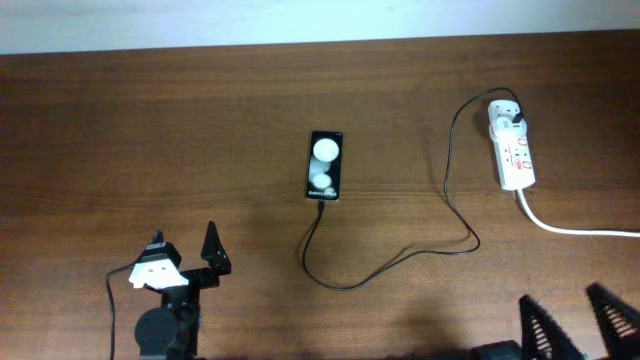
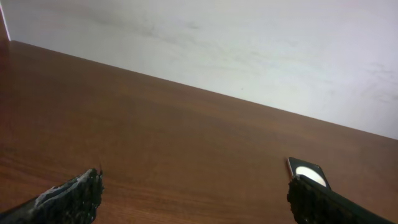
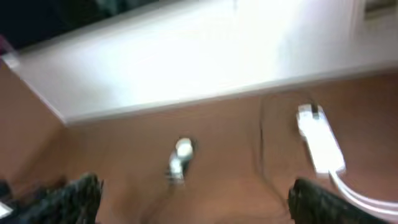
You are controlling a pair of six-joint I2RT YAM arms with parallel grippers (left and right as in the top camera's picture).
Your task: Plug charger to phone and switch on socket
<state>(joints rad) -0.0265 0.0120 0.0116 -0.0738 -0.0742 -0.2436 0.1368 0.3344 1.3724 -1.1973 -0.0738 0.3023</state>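
Note:
The black phone (image 1: 325, 165) lies face down mid-table, two white discs on its back. The thin black charger cable (image 1: 400, 258) runs from the white adapter (image 1: 506, 115) on the socket strip (image 1: 513, 150), loops across the table and reaches the phone's near end, where its tip sits at the phone's edge. My left gripper (image 1: 185, 250) is open and empty at the front left, well away from the phone; the phone's corner shows in the left wrist view (image 2: 306, 171). My right gripper (image 1: 570, 310) is open and empty at the front right; its blurred view shows the phone (image 3: 180, 155) and the socket (image 3: 318, 143).
The thick white cord (image 1: 580, 230) leaves the socket's near end toward the right edge. A pale wall (image 2: 249, 43) borders the table's far side. Bare brown wood lies between the grippers and the phone.

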